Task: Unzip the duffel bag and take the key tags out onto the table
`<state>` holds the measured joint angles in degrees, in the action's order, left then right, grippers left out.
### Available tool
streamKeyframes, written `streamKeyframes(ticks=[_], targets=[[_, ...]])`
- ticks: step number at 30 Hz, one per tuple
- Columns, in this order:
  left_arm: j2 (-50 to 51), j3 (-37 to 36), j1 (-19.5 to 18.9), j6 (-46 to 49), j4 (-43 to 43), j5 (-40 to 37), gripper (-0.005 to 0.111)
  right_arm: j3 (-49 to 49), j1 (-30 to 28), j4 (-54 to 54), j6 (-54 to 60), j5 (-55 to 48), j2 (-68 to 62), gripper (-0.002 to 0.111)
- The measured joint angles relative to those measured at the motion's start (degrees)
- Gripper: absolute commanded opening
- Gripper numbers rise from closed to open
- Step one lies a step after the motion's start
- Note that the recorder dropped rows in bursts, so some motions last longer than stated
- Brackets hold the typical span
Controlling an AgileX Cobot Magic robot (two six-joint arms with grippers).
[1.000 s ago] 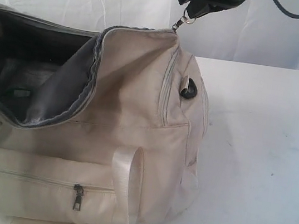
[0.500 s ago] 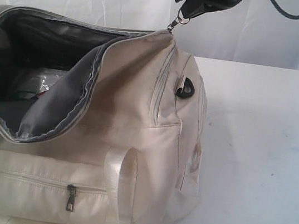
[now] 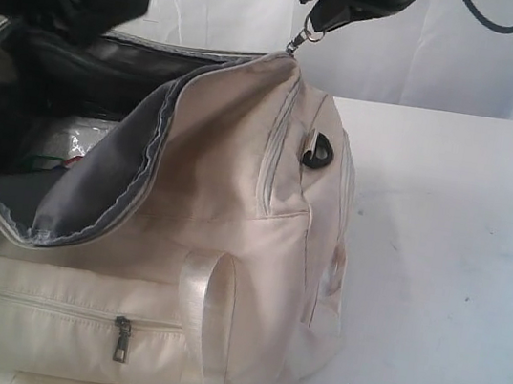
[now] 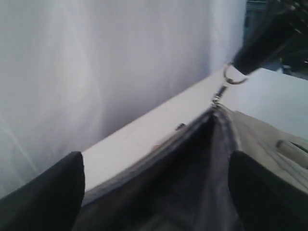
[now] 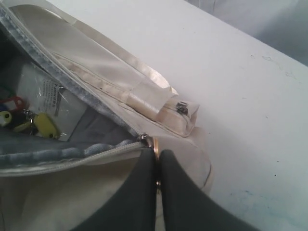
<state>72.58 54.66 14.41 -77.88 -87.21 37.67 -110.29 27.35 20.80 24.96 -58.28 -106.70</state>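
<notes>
1. The duffel bag [image 3: 229, 178] fills the 9 o'clock half of the exterior view. Bare counter [image 3: 446, 278] runs from 2 to 5 o'clock. The main zip is open and the mouth gapes toward 10 o'clock, showing grey lining.
2. Right claw [image 5: 157, 155]: fingers pressed together on the pull ring [image 3: 309, 34] at 12 o'clock. It holds that end of the bag up in a peak.
3. Left claw [image 4: 154, 166]: fingers spread with nothing between them, over the open mouth at 10–11 o'clock.
4. The key tags [image 5: 29, 122] lie low inside the bag. Yellow and red ones show in the right wrist view, touching a crinkled clear wrapper [image 5: 48, 94]. The exterior view gives only a red-green glimpse at 9 o'clock, behind the lining flap.
5. Handling, judged:
   - The bag is soft cloth that slumps, and the mouth would likely sag shut if the ring were let go.
   - The tags look light, hard, flat and slick. Loose on their rings, they would splay and swing when lifted.
   - The best hold is probably the bunch where the rings meet, not one flat face.
   - The risk is pinching lining or wrapper along with the tags.
6. Stage, judged: unzipping looks finished and the tags are not yet gripped. The open counter at 3 o'clock suits the set-down.
</notes>
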Motion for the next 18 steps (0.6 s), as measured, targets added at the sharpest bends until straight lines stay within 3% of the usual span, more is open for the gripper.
streamKeyframes(ticks=[7,11,18], targets=[[7.1,0.0,8.1,8.2,1.6,-0.3,0.082,0.0,0.0,1.6,0.0,-0.6,-1.0,0.000],[9.4,0.3,10.2,14.3,8.0,-1.0,0.082,0.0,0.0,3.1,0.0,-1.0,-2.0,0.000],[14.1,6.0,11.8,15.9,11.2,-2.0,0.082,0.0,0.0,4.4,1.3,-1.4,-2.9,0.000]])
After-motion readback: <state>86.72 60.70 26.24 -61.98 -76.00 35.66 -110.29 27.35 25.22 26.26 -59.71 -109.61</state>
